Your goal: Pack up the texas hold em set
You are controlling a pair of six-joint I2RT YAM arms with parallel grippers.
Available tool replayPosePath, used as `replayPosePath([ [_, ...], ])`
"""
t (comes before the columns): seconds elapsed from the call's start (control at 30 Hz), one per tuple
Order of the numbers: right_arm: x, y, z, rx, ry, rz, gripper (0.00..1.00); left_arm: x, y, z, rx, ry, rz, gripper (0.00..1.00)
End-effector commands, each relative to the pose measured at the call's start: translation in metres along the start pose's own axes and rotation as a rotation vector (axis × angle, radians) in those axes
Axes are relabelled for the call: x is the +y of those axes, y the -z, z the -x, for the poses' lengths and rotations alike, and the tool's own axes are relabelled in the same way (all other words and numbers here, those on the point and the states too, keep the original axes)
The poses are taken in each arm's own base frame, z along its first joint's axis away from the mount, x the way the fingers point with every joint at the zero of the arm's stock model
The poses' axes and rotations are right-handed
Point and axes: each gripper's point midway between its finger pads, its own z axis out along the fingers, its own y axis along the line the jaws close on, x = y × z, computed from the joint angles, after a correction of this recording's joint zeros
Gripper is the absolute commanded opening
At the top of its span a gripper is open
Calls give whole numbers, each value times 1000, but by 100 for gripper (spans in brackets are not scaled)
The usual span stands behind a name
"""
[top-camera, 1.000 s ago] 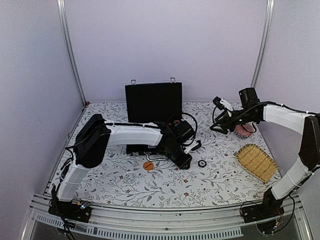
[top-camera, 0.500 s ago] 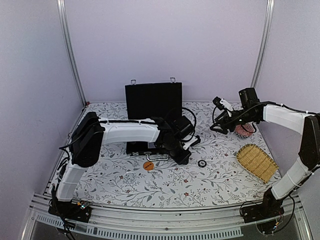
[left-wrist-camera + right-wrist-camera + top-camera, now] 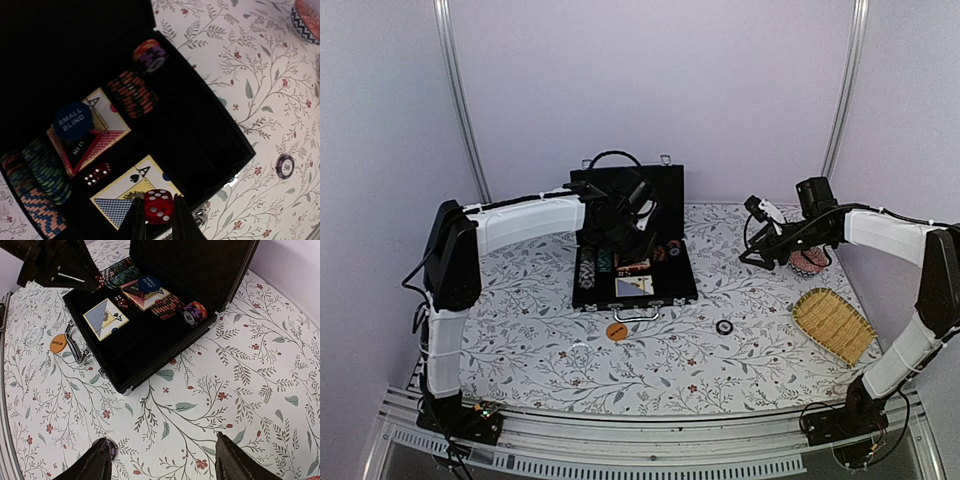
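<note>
The left gripper point(image 3: 158, 212) is shown closed on a red die point(image 3: 159, 204), which is held above the open black case point(image 3: 668, 205); in the left wrist view the die is seen against an ace-of-spades card point(image 3: 131, 186) near the case's handle edge. The case is set toward 12 o'clock on the floral table point(image 3: 540, 370), with its lid stood upright. Rows of multicoloured chips point(image 3: 131, 92), a blue Small Blind button point(image 3: 73, 121) and smaller red dice point(image 3: 97, 173) are laid inside. An orange disc point(image 3: 617, 331) is left on the table just beside the handle, at the case's 6 o'clock, and a loose chip point(image 3: 724, 327) lies apart at its 4 o'clock. The right gripper point(image 3: 161, 439) is held above the table at the case's 3 o'clock, its jaws spread wide with nothing between them. A woven basket point(image 3: 833, 323) is placed at the table's 4 o'clock and a red patterned dish point(image 3: 810, 262) at 2 o'clock.
</note>
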Motion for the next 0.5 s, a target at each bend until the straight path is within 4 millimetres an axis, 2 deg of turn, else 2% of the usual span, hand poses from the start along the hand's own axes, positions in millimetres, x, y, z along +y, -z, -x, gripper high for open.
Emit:
replayPosePath([
  [0.0, 1, -6, -5, 13, -6, 16, 72, 39, -9, -8, 28, 90, 92, 15],
  [0.1, 0, -6, -5, 15, -5, 15, 72, 57, -21, -14, 55, 119, 113, 15],
  [0.17, 0, -7, -6, 16, -6, 15, 72, 62, -26, -17, 66, 128, 114, 15],
  [0.47, 0, -9, -8, 21, -9, 20, 72, 71, -44, -25, 104, 147, 108, 15],
])
